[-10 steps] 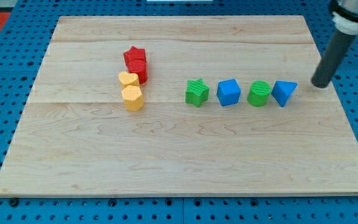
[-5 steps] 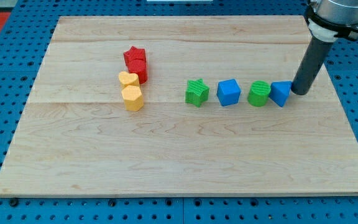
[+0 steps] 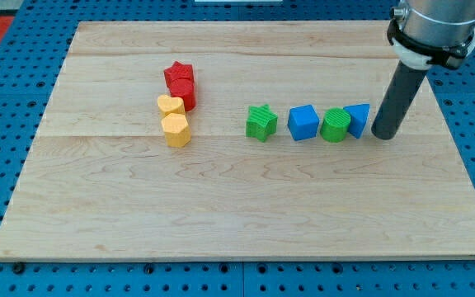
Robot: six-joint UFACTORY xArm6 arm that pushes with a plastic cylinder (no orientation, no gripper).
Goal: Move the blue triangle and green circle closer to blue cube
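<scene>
The blue cube point(image 3: 303, 122) sits right of the board's centre. The green circle point(image 3: 335, 124) stands just to its right, a narrow gap or light contact between them. The blue triangle point(image 3: 357, 120) presses against the green circle's right side. My tip point(image 3: 383, 135) stands just off the triangle's right edge, the dark rod rising up to the view's top right.
A green star point(image 3: 261, 122) lies left of the blue cube. Further left is a cluster: a red star point(image 3: 178, 74) and red block point(image 3: 183, 92) above a yellow heart point(image 3: 170, 106) and yellow hexagon point(image 3: 176, 129). The wooden board point(image 3: 237, 223) lies on a blue pegboard.
My tip moved left from the board's right side, met the blue triangle and pushed it left into the green circle; both slid toward the blue cube.
</scene>
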